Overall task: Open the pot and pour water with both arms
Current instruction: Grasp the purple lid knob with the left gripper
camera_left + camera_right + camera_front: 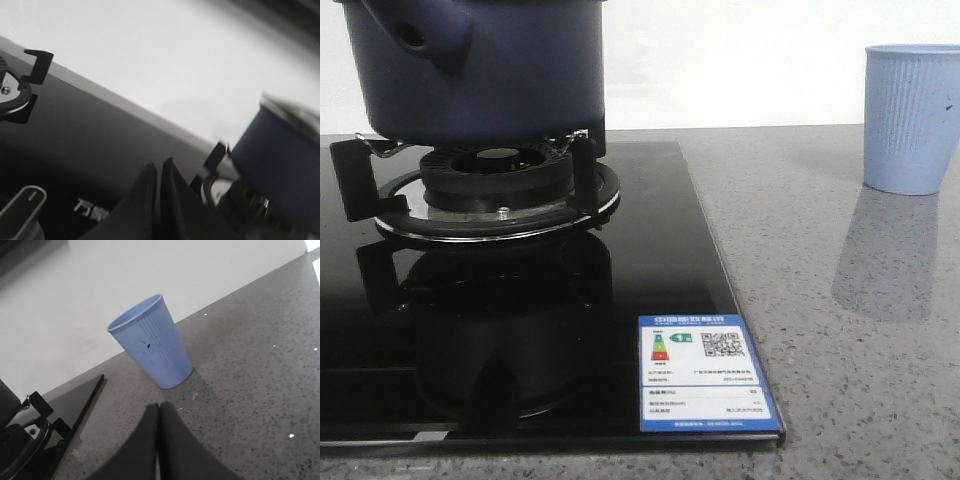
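The pot [475, 65] sits on the burner [500, 185] of the black stove [650, 240]; the left claw [158, 169], fingers together, is beside it, apart; the right claw [159, 409], fingers together, points at the blue cup [150, 342] on the grey counter [250, 390], not touching; a blue label [705, 372] with QR code lies at the stove's near corner, its text too small to read.

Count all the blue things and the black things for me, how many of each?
Dark blue: 1, the pot.
Light blue: 1, the cup.
Blue: 1, the label.
Black: 1, the glass stove top with its burner.
Total: 4.
Each gripper, left and right, looks pressed shut and holds nothing.
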Robot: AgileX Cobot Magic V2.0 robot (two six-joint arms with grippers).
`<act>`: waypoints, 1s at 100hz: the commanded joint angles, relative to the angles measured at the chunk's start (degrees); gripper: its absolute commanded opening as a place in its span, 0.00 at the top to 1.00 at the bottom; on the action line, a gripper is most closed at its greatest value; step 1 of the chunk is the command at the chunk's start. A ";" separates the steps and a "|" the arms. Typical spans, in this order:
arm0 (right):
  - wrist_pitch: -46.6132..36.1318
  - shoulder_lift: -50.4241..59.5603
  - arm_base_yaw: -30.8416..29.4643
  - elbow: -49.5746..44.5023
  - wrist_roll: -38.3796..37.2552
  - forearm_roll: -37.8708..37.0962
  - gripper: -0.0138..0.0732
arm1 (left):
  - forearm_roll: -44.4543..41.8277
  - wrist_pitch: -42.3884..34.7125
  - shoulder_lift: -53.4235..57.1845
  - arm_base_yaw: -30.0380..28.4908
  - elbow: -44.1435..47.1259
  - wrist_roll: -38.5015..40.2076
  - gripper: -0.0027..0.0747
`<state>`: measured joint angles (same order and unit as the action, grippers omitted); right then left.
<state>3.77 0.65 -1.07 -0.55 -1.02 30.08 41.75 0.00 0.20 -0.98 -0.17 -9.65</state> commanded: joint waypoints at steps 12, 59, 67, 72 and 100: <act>-2.16 1.04 -0.03 3.78 0.50 1.28 0.90 | 6.00 -6.44 1.35 -0.02 -2.17 0.46 0.99; 16.39 -14.96 0.08 23.93 11.16 -6.59 0.90 | -12.17 12.19 -10.31 -0.02 -24.38 -0.10 0.99; 20.34 -18.98 0.87 27.77 14.16 -6.59 0.90 | -12.03 17.82 -14.76 0.98 -29.56 -4.17 0.99; 21.89 -21.26 1.89 29.77 14.41 -6.59 0.90 | -11.90 19.39 -16.83 2.70 -32.21 -5.01 0.99; 24.32 -26.96 7.96 35.92 21.07 -6.37 0.90 | -12.15 19.84 -24.80 17.68 -38.08 -12.37 0.99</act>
<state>31.01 -24.65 5.77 32.61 18.06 23.60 29.07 23.20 -21.77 12.86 -35.37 -20.60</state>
